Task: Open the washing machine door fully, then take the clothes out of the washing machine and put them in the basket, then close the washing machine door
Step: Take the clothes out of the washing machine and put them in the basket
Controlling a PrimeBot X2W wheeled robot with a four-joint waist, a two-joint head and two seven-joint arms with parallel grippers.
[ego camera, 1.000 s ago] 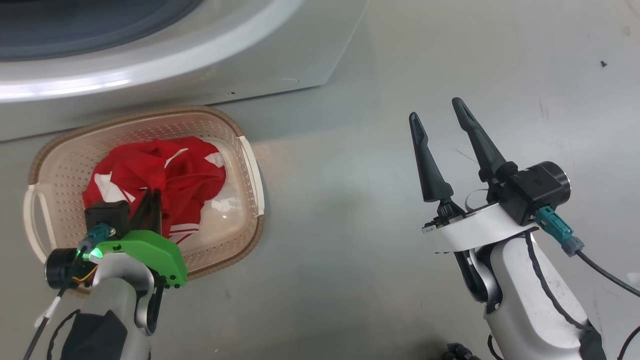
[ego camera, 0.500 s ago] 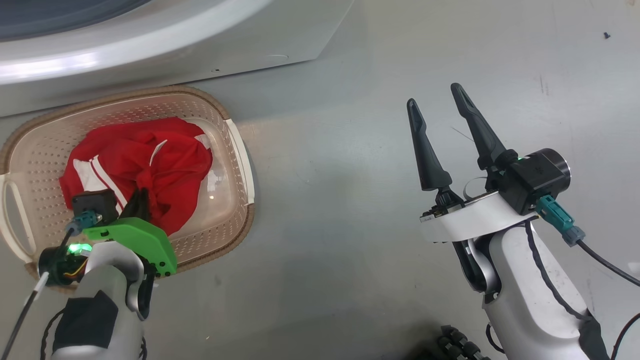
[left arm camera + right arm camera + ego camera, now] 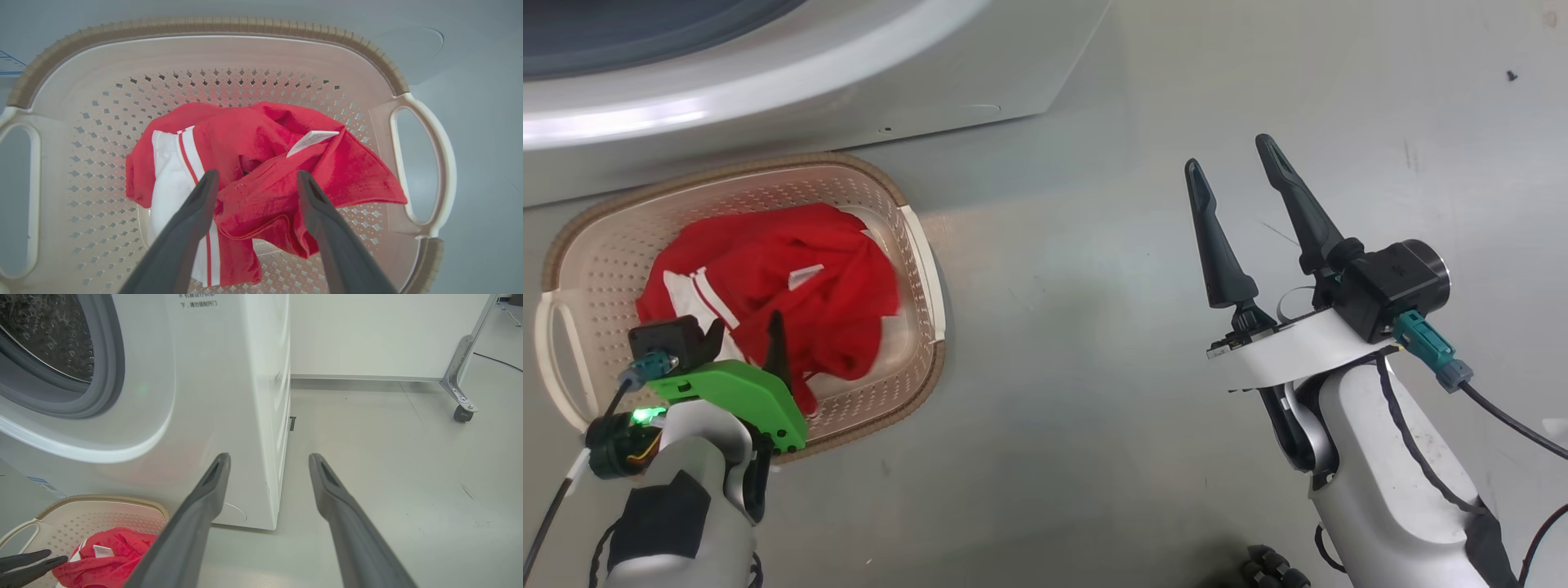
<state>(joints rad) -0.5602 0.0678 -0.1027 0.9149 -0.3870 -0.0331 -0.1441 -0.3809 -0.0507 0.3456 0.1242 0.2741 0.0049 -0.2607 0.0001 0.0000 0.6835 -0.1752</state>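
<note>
The left gripper [image 3: 257, 177] hangs with fingers spread just above the clothes [image 3: 261, 139], which lie heaped in the basket [image 3: 204, 26] by the washer [image 3: 229, 375], so the drop looks done, while the right gripper [image 3: 1231, 159] hovers open and empty, well aside.

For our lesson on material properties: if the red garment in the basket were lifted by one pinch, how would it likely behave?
Probably floppy: the red garment lies crumpled in folds, so most of it would hang below the pinch. Likely light, since its edges look thin. It should not roll or tip, resting slumped in the basket.
</note>
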